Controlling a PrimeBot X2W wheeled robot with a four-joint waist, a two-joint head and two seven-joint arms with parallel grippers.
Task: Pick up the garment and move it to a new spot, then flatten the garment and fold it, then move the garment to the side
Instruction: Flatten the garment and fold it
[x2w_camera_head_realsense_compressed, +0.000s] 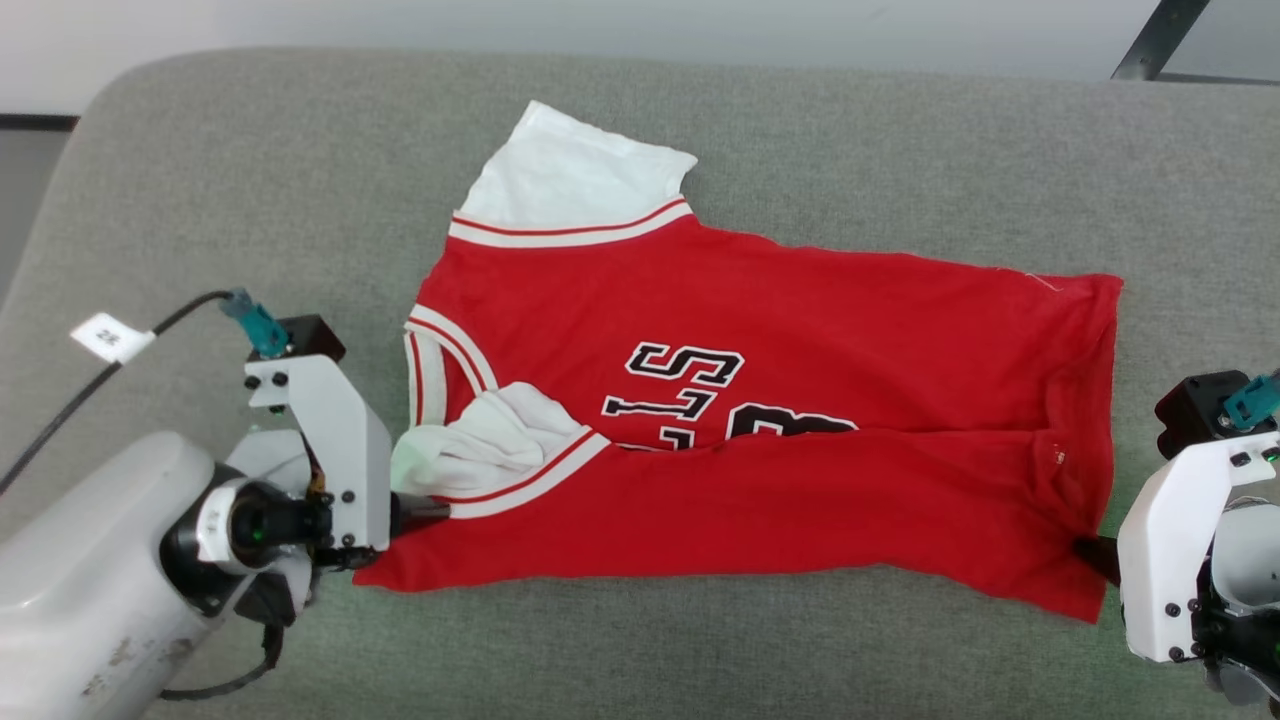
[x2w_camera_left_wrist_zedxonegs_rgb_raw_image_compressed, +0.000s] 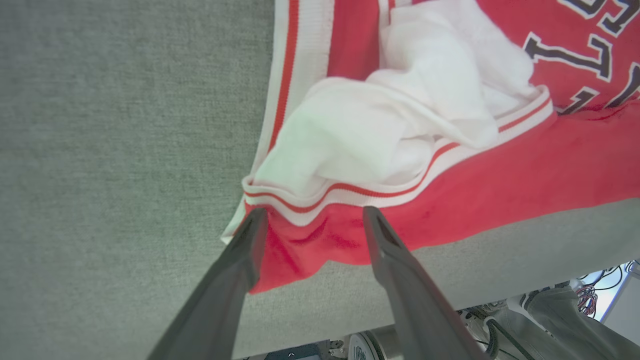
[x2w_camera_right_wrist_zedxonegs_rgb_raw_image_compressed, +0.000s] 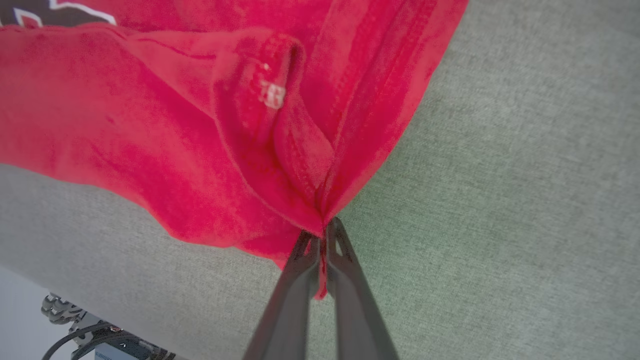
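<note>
Left fingers (x2w_camera_left_wrist_zedxonegs_rgb_raw_image_compressed: 235, 270): spread wide, straddling the near left corner of the garment (x2w_camera_head_realsense_compressed: 760, 300) without pinching it.
Right fingers (x2w_camera_right_wrist_zedxonegs_rgb_raw_image_compressed: 350, 285): closed tight on the near right hem corner, keeping that end taut.
Garment position: flat across the middle of the grey bench (x2w_camera_head_realsense_compressed: 250, 180), collar left, hem right.
Fold state: near edge doubled over the lettering (x2w_camera_head_realsense_compressed: 690, 385); near sleeve (x2w_camera_head_realsense_compressed: 470, 445) bunched at the fold.
Probable reason: one end is anchored so the fold line stays straight.
</note>
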